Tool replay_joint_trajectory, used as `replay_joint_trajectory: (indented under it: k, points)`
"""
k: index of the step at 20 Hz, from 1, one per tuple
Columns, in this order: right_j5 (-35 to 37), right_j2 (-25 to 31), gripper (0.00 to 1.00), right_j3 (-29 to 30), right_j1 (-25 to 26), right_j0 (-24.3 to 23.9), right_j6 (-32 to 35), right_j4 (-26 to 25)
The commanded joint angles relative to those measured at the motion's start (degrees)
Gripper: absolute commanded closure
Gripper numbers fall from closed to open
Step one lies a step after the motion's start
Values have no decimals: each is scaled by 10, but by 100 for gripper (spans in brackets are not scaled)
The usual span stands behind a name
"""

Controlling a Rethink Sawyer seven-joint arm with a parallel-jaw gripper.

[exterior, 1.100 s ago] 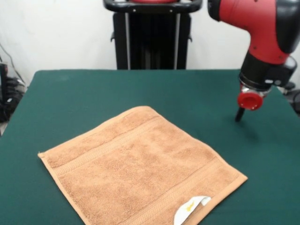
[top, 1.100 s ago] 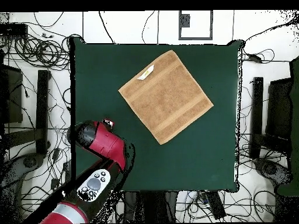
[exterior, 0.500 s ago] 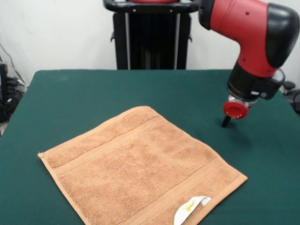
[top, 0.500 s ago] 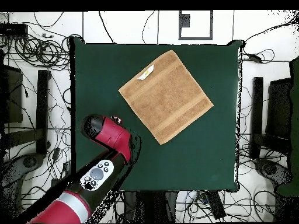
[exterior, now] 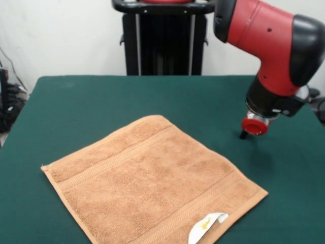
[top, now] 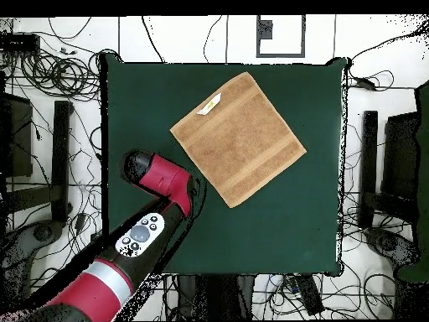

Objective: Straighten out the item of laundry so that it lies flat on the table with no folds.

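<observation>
No folds show on the square orange-tan terry towel (exterior: 152, 180), spread flat on the dark green felt counter (exterior: 76, 101), so I judge the task not yet done. Over the last second my gripper (exterior: 245, 134) has drifted closer, the towel beside it, apart; I cannot tell its fingers' state.

Even, bright light, both views clear
I see a soft shadow under the arm (exterior: 269, 46) on the table (exterior: 76, 101), no glare
</observation>
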Motion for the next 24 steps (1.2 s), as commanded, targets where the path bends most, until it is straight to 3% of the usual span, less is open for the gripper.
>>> replay_joint_trajectory:
  k: [1, 12, 16, 21, 24]
  points:
    - [-76, 11, 100, -88, 77, -42, 127, -12]
    - [-68, 9, 100, -55, 35, -47, 87, -25]
    - [-8, -48, 100, -79, 33, -13, 140, -47]
    - [89, -128, 100, -168, 51, -6, 197, -69]
    - [95, -165, 100, -194, 66, -6, 205, -76]
